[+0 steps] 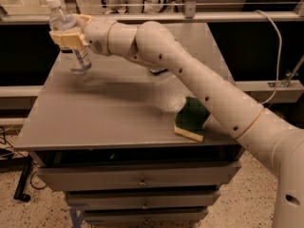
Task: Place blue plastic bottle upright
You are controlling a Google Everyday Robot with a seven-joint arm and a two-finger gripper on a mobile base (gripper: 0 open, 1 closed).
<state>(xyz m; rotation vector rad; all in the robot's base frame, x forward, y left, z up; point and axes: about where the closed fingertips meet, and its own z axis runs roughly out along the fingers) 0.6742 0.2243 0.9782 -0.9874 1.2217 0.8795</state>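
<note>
Over the table (109,122) at its far-left corner, our gripper (69,37) clamps the blue plastic bottle (78,61), nearly upright. We should seat its base flat — then let go gently.

Table (104,122) bears a green sponge (192,118); end effector (66,37) over a far corner.

A lab is suggested by the drawered steel surface (109,122) and speckled floor (240,213); the bottle (79,61) is gripped by the claw (67,38), far left.
</note>
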